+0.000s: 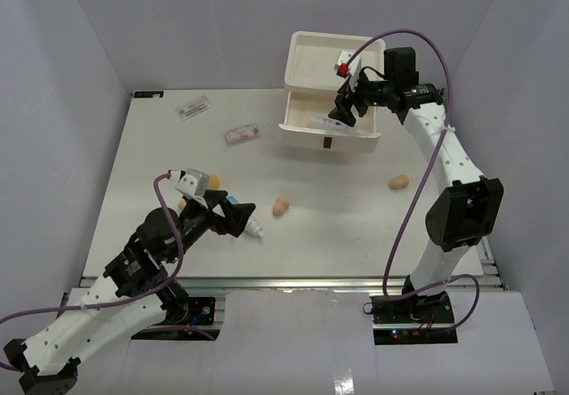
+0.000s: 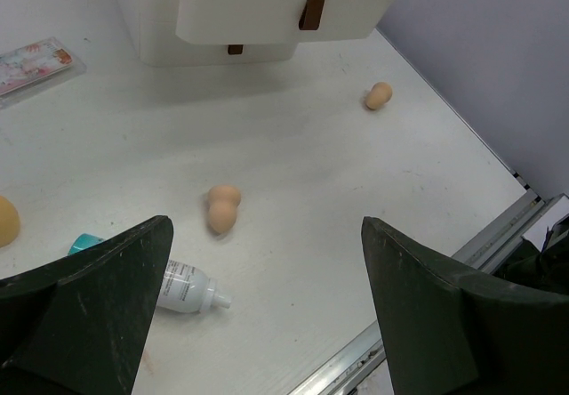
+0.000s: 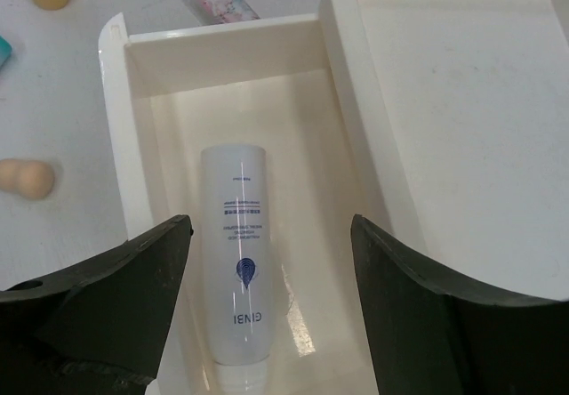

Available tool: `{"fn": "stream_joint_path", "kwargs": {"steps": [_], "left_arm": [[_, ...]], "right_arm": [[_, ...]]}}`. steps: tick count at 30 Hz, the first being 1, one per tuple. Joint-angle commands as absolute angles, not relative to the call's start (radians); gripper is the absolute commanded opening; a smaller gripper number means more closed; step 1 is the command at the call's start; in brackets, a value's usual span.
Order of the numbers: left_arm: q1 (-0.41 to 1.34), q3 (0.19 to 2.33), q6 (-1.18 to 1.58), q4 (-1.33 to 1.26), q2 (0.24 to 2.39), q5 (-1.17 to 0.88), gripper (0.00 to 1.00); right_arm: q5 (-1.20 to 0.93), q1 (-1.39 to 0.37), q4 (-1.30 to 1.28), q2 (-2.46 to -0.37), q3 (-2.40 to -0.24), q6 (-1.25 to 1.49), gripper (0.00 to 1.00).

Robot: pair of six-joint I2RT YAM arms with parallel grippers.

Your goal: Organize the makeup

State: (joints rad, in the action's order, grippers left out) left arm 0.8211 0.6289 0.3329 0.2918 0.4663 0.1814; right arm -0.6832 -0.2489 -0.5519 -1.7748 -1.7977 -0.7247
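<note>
Spread wide at the bottom of the left wrist view, the left claw (image 2: 267,228) grips nothing, its two dark fingers (image 2: 98,306) well apart above the table (image 2: 293,146). Between them in that view a small white bottle (image 2: 188,288) lies on its side, a teal piece (image 2: 84,242) beside it half hidden behind one finger, and a peach sponge (image 2: 222,208) rests a little farther out. A second sponge (image 2: 379,95) sits well apart toward the table's right edge, and a third sponge (image 2: 5,221) is cut off at the left border. From above, a flat pink packet (image 1: 242,134) lies left of the white drawer box (image 1: 311,61) and a second packet (image 1: 193,107) near the table's back edge. The right claw (image 3: 268,226) is released too and empty, hanging over the open drawer (image 3: 133,146) of that box; a white tube (image 3: 236,261) with blue print lies flat along the drawer floor, seen between the spread fingers, and no contact with it shows. Brown handles (image 2: 310,11) mark the drawer fronts, and grey walls (image 1: 53,75) enclose the table.
</note>
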Motion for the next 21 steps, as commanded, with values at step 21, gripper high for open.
{"fn": "stream_joint_path", "kwargs": {"steps": [21], "left_arm": [[0.796, 0.703, 1.215, 0.626, 1.052, 0.396, 0.95]], "right_arm": [[-0.978, 0.089, -0.007, -0.840, -0.732, -0.214, 0.88]]}}
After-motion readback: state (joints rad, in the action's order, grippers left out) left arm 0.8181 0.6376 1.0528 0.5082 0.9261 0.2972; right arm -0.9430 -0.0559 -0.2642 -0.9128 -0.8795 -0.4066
